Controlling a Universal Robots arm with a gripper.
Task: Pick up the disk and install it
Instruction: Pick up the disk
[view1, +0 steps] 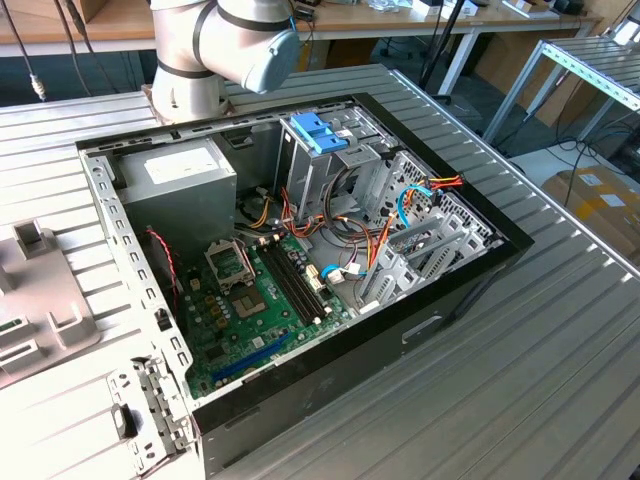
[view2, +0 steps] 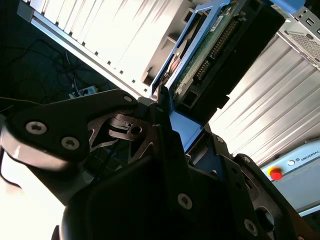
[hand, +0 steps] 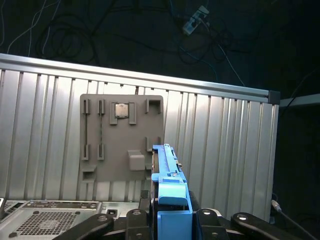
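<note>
The disk (view2: 220, 50) is a dark drive with a green circuit board in a light-blue carrier, lifted above the ribbed metal table. My gripper (view2: 170, 120) is shut on the carrier's blue end tab. In the first wrist view the disk (hand: 167, 170) stands edge-on, rising from between the black fingers (hand: 135, 220) of the gripper (hand: 172, 215). In the exterior view the open computer case (view1: 300, 250) lies on the table, with its tall metal drive cage (view1: 330, 165) at the back, and the arm (view1: 220, 50) stands behind the case.
A grey tray (hand: 122, 137) with a chip and slots lies on the ribbed table (hand: 225, 150). A perforated metal panel (hand: 45, 220) lies beside the gripper. A blue bracket (view1: 318, 130) tops the drive cage. Loose cables (view1: 350, 240) run over the motherboard (view1: 255, 300).
</note>
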